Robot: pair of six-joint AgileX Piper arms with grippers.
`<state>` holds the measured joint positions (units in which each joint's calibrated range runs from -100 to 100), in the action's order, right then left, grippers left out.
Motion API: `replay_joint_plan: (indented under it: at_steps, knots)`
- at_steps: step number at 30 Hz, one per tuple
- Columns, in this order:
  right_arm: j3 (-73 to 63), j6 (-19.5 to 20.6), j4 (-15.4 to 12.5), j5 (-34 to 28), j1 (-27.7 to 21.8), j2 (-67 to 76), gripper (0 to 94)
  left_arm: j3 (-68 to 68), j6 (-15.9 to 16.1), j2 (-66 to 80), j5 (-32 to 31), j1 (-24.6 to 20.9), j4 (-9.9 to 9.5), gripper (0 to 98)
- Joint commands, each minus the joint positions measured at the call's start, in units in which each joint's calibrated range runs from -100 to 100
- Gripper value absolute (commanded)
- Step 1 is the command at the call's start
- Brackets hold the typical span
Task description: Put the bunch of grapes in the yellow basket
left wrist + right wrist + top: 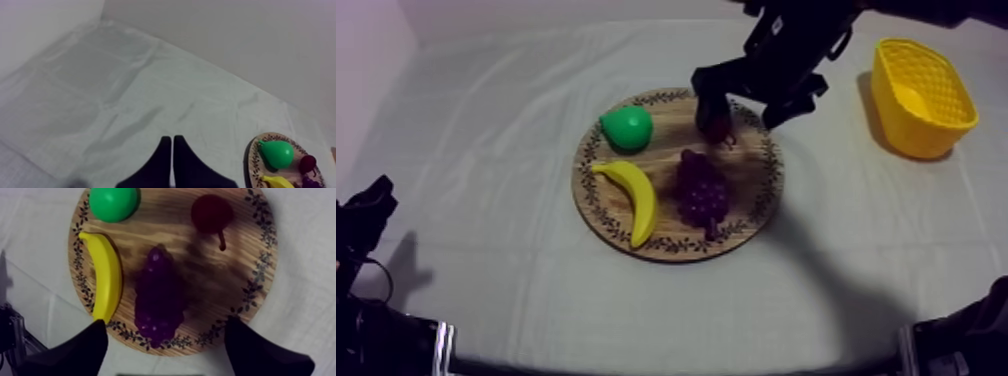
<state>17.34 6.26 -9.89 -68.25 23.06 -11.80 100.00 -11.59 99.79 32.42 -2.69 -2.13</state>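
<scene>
Purple bunch of grapes (159, 298) lies mid wooden board (240, 263), beside the banana (107, 283). My right hand (166, 325) hovers above it, spread wide, empty. I judge this the approach; next I must descend and close round the bunch.

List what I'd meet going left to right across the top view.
left gripper → banana → bunch of grapes → yellow basket. The pear shares the banana's span and the small red fruit shares the grapes', so both are left out.
</scene>
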Motion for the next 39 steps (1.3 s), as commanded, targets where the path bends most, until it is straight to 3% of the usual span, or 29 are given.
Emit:
replay_joint_plan:
  at_steps: [1,26,34,39]
  knots:
    - [0.1,-0.1,-0.3,0.8,0.2,-1.8,89.4,0.0,0.0,0.0,0.0,0.0,0.01,0.1]
    - [-2.4,5.5,0.2,6.1,3.2,-14.9,87.7,0.0,0.0,0.0,0.0,0.0,0.01,0.1]
    - [-4.0,7.2,0.9,7.5,4.1,-18.7,80.7,0.0,0.0,0.0,0.0,0.0,0.01,0.1]
    - [-4.0,7.5,1.0,9.0,3.7,-20.9,69.7,0.0,0.0,0.0,0.0,0.0,0.01,0.1]
